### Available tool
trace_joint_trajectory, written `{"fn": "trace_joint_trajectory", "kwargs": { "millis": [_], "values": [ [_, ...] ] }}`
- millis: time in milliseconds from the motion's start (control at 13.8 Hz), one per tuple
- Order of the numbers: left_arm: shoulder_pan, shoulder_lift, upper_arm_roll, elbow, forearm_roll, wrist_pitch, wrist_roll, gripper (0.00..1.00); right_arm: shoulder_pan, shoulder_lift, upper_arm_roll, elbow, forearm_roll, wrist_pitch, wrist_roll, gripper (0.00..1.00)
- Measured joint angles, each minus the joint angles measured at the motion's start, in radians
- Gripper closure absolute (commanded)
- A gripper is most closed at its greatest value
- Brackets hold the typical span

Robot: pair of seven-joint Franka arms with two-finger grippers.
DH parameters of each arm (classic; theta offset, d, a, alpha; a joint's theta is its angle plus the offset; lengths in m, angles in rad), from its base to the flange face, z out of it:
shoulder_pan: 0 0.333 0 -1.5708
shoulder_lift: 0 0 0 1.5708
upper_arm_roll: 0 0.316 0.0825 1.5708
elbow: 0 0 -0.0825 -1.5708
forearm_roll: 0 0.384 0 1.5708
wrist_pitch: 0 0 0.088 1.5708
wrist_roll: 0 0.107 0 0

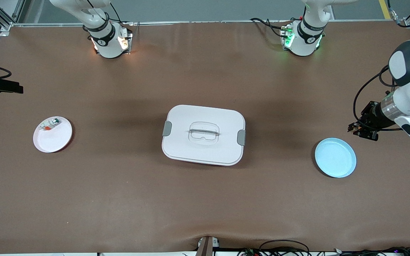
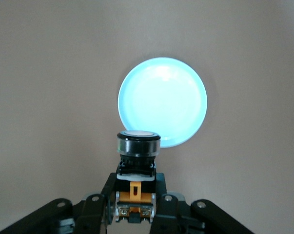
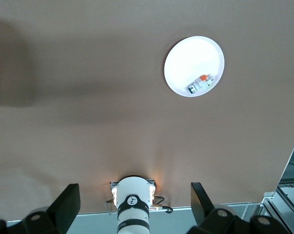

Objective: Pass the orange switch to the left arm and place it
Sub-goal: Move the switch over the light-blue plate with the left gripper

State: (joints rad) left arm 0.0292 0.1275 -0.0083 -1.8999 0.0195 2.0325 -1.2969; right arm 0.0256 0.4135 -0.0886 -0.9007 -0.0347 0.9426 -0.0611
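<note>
Nearest the front camera, the blue plate (image 1: 335,157) lies bare, while at its one o'clock the left gripper (image 1: 358,129) hangs clenched on the orange switch (image 2: 138,145), undelivered; the right gripper (image 3: 132,204) waits released.

Surface: brown table (image 1: 205,206), two arm bases at its farther edge | Centre: white lidded box (image 1: 203,134), grey side clips, recessed handle | Right arm's end: white plate (image 1: 52,134) carrying a small whitish-green part (image 1: 50,124) | Left arm's end: light blue plate (image 1: 335,157), slightly nearer the front camera than the box.
</note>
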Motion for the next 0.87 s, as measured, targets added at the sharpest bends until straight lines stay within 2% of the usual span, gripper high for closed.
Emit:
{"fn": "trace_joint_trajectory", "kwargs": {
  "millis": [217,869],
  "values": [
    [0.024,0.035,0.0,-0.035,0.002,0.061,-0.005,1.0,0.004,0.0,0.003,-0.001,0.003,0.0,0.0,0.0],
    [0.027,0.206,0.001,-0.041,0.002,0.264,-0.1,1.0,0.024,-0.022,0.005,-0.014,0.004,0.053,0.0,0.0]
  ]
}}
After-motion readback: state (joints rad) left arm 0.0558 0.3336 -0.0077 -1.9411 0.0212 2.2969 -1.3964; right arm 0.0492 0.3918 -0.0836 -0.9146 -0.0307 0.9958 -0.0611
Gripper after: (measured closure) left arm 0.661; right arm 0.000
